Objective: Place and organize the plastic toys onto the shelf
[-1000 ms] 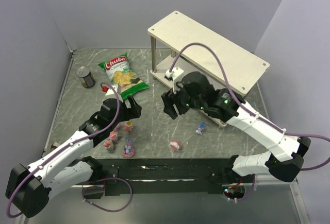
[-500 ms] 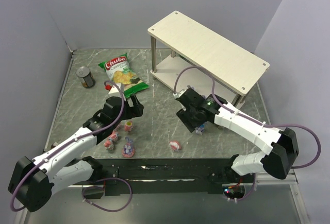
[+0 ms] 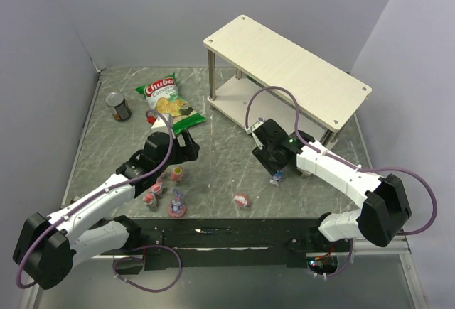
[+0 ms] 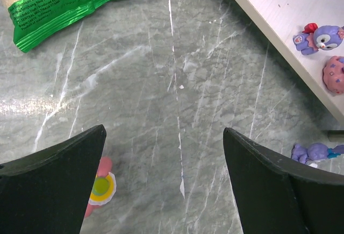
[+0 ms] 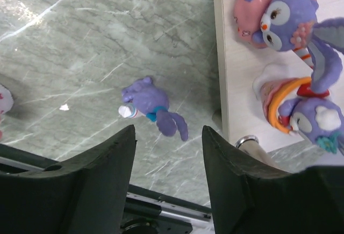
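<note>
The shelf [image 3: 284, 67] stands at the back right. On its lower board [image 5: 236, 110] are a purple bunny-eared toy [image 5: 290, 16], a pink one [image 5: 250, 8] and another purple one [image 5: 306, 113]. A purple toy [image 5: 148, 105] lies on its side on the table, just beyond the tips of my right gripper [image 5: 167, 132], which is open and holds nothing. My left gripper [image 4: 164, 130] hangs wide open over bare table, with a pink toy [image 4: 102, 185] beside its left finger. More toys [image 3: 175, 204] lie near the front left, and a red-white one [image 3: 242, 199] lies at front centre.
A green chip bag [image 3: 169, 103] lies at the back left, with a dark can [image 3: 118, 106] further left. Grey walls close in the table on the left, back and right. A shelf post [image 5: 247, 142] stands close to my right gripper's right finger.
My right gripper has come nearer the shelf, moving down and right toward the purple toy on the table, with its jaws narrower. The left arm has barely moved.
</note>
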Available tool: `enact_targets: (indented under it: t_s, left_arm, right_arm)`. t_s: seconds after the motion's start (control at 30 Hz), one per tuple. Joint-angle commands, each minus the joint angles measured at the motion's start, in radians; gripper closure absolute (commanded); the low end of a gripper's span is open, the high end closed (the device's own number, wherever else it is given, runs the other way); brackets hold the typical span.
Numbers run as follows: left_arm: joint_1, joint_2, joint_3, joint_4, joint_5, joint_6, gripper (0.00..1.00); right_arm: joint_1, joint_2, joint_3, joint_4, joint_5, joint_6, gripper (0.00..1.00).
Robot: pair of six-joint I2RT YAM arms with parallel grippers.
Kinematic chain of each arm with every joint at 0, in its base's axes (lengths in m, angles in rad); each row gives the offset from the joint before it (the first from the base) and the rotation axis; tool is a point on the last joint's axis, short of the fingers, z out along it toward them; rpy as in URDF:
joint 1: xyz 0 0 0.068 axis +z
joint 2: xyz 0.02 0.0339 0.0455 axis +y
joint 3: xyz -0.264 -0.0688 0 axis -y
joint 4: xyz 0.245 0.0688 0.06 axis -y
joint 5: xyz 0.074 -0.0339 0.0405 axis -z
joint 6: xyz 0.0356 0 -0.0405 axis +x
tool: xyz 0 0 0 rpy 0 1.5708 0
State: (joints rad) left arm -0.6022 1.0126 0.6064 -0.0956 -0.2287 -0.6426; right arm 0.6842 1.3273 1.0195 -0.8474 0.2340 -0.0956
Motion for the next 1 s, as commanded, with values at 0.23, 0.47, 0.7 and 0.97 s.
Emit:
enact_targets:
  t_s: [0.23,0.47,0.7,0.97]
  left_arm:
    - [0.007,0.001,0.043,0.048,0.014,0.012,0.04]
    - [0.007,0.001,0.038,0.05,0.019,0.011,0.04]
    - [0.009,0.003,0.038,0.051,0.02,0.015,0.04]
    - [0.01,-0.005,0.036,0.046,0.019,0.018,0.04]
  right_arm:
    - [-0.008,-0.002,-0.038,0.037,-0.042,-0.03,0.49]
    - [-0.005,0.006,-0.073,0.034,-0.039,-0.009,0.53]
    - [-0.006,0.013,-0.073,0.034,-0.024,0.005,0.61]
    - [-0.005,0.044,-0.045,0.01,-0.019,0.033,0.88]
